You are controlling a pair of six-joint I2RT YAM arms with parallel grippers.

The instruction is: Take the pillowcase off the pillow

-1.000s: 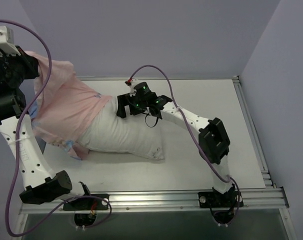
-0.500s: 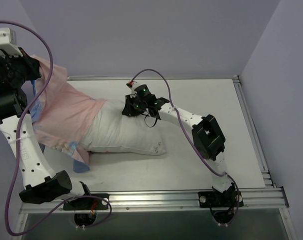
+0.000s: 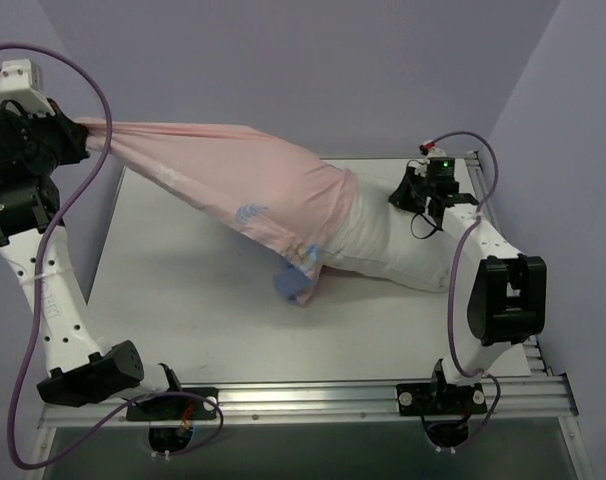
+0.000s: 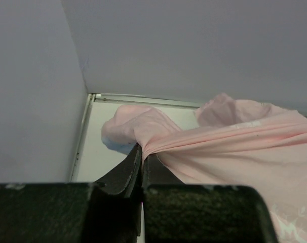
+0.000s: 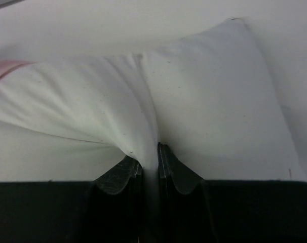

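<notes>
Your right gripper [image 5: 148,152] pinches the pillow [image 3: 393,248]; hold the left gripper [image 4: 142,152], clenched on the pillowcase [image 3: 253,175], still and pull the pillow away to the right.

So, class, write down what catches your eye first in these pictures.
The pink pillowcase, stretched taut above the table, is pinched at far left by the left tool. At far right, the right tool pinches the white pillow, half out of it.

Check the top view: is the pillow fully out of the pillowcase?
No, the pillowcase covers the left end of the pillow; only its right part shows bare.
</notes>
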